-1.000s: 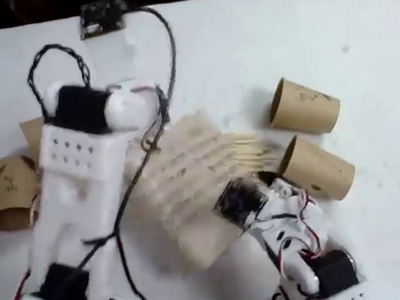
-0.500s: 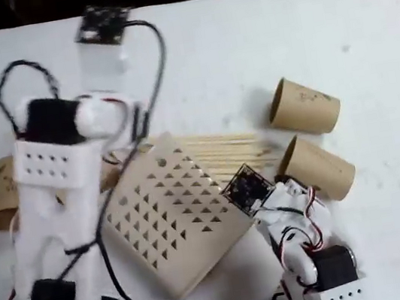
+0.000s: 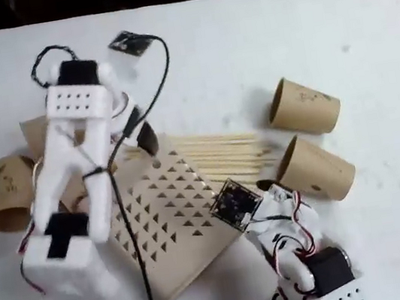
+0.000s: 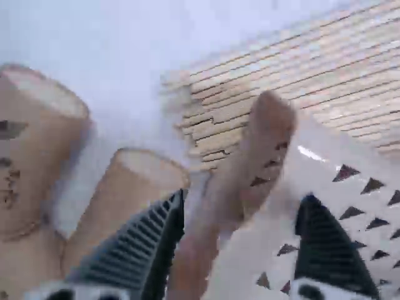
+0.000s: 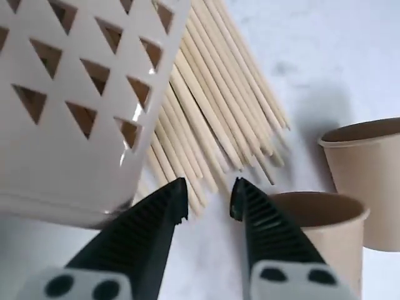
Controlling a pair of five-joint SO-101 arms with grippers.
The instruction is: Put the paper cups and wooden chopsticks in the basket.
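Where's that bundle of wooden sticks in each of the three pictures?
High view: chopsticks mid-table, along the basket's far edge.
Left wrist view: chopsticks beyond the basket's rim.
Right wrist view: chopsticks partly hidden behind the basket.
Shared landmark: the basket's triangle holes.

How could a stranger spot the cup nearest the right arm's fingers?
At the centre lies a beige basket with triangle holes, chopsticks beside it. Past their tips, the cup lies on its side next to the right arm. A twin cup lies farther back, away from the arm.
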